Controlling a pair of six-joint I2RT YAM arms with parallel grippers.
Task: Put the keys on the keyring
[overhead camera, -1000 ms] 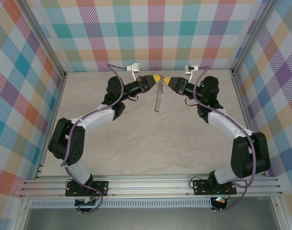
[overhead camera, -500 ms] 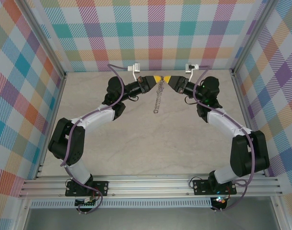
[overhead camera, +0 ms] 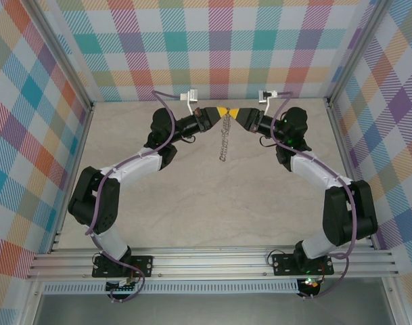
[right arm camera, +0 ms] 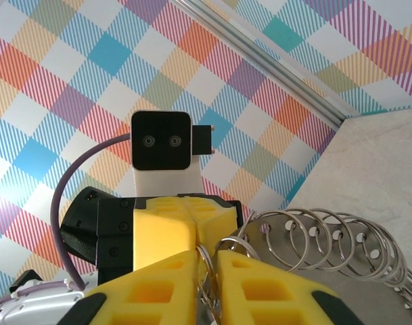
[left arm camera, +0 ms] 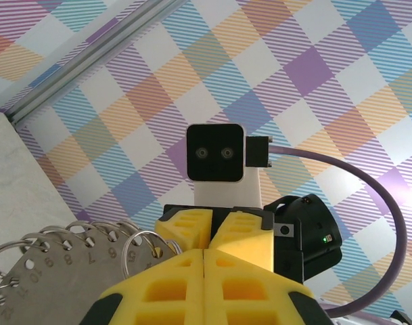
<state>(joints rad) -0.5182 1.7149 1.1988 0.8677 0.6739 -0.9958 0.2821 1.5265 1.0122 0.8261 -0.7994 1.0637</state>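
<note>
The keyring (overhead camera: 224, 139) hangs above the surface (overhead camera: 192, 203) near the middle of its far edge. The right end effector (overhead camera: 233, 113) has just edged in and pinched a wire loop (right arm camera: 204, 261), while the left end effector (overhead camera: 222, 112) stays clenched on the keyring. It now looks braced on both sides, probably ready for a loop to be opened.

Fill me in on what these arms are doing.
Both arms meet at the far middle of the table. The left gripper and right gripper pinch the keyring between them, tip to tip, and the rest of it dangles below. The right gripper is closed on one of its small wire loops.
</note>
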